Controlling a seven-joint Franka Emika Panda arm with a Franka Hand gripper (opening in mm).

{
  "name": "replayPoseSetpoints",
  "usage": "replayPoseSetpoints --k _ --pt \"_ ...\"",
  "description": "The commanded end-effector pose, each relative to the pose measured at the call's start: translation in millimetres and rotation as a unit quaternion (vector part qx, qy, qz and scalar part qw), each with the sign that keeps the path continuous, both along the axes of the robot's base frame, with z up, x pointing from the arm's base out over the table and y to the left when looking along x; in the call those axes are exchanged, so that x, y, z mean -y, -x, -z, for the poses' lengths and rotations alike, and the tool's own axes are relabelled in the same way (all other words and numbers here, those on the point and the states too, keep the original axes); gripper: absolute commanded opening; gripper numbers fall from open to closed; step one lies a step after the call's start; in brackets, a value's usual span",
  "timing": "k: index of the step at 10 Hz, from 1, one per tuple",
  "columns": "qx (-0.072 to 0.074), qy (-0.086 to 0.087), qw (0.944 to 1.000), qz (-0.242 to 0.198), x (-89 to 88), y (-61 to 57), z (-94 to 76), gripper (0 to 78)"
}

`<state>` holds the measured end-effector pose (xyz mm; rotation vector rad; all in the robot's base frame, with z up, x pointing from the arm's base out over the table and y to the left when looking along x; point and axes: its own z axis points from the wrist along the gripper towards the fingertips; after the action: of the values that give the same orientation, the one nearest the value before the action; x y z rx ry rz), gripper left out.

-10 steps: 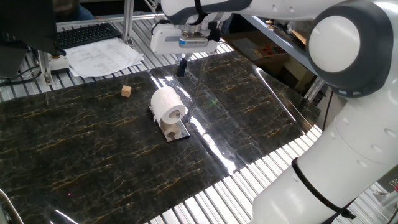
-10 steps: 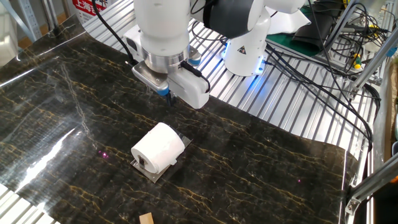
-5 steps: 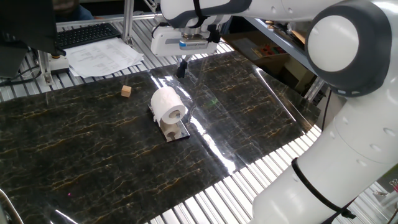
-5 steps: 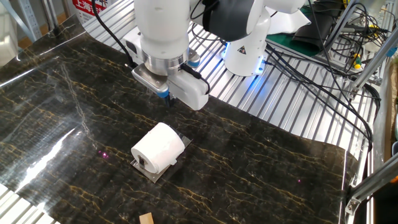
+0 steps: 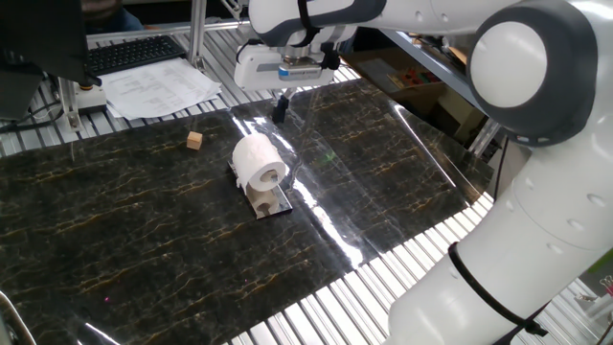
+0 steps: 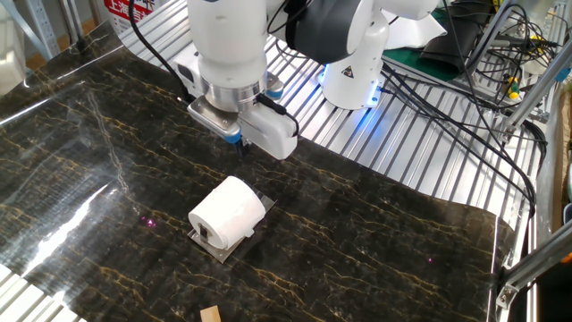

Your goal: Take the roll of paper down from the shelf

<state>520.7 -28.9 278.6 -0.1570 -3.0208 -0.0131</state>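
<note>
The white roll of paper (image 5: 259,161) lies on its side on the small shelf (image 5: 271,202) of pale wood and grey metal plate, in the middle of the dark marbled table. Its hollow tube faces the front in one fixed view. The other fixed view shows the roll (image 6: 228,213) on the shelf's plate (image 6: 217,249). My gripper (image 5: 280,107) hangs above and behind the roll, apart from it, pointing down. Its fingers look closed together and hold nothing. It also shows in the other fixed view (image 6: 239,141).
A tiny wooden cube (image 5: 194,141) lies left of the roll and shows at the bottom edge of the other view (image 6: 210,313). Printed sheets (image 5: 158,88) and a keyboard (image 5: 134,53) lie beyond the table's far edge. The robot base (image 6: 353,72) and cables (image 6: 465,98) stand behind.
My gripper has stayed in about the same place above the table. The roll and the shelf have not moved.
</note>
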Motion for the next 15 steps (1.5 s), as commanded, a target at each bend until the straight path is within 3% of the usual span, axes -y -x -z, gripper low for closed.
replayPoseSetpoints --k 1,6,12,15 --pt "0.002 0.0 1.0 0.0 0.3 -0.4 -0.2 0.0" --pt "0.016 -0.003 0.9999 0.006 0.3 -0.4 -0.4 0.0" --pt "-0.001 0.003 0.9997 0.026 0.3 -0.4 -0.4 0.0" --pt "-0.01 -0.011 0.9999 0.006 0.3 -0.4 -0.4 0.0"
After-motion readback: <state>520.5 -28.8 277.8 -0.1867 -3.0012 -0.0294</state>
